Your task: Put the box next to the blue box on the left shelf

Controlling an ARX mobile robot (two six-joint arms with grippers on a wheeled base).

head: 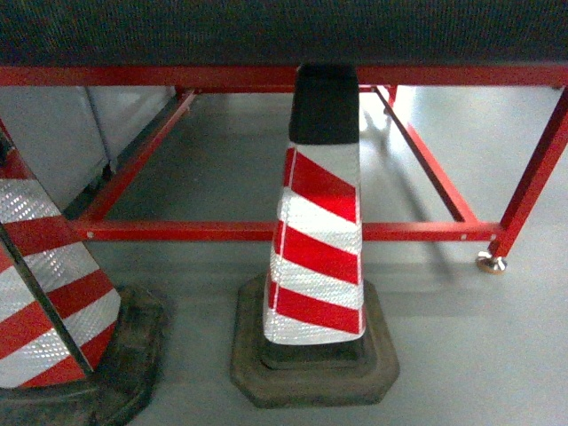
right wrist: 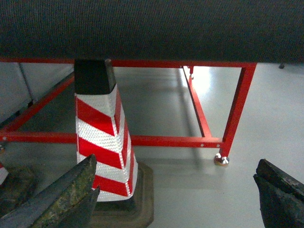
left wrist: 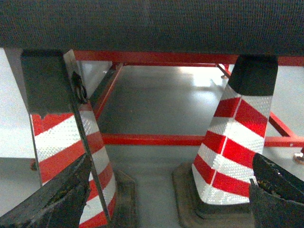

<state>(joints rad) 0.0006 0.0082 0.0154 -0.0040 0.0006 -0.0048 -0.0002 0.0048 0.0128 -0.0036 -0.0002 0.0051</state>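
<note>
Grey floor (head: 461,346) and striped cones (head: 315,248) face both end effectors (left wrist: 166,199) (right wrist: 175,194), spread wide, holding nothing.

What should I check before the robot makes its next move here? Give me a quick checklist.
1. Blue box in view: not ok, no box appears in any camera.
2. Roller shelf in view: not ok, only a red frame under a dark surface shows.
3. Path ahead: not ok, a striped cone stands dead centre, and a second cone at left.
4. Left gripper: ok, open and empty.
5. Right gripper: ok, open and empty.
6. Floor: ok, clear beyond the frame's foot.
</note>
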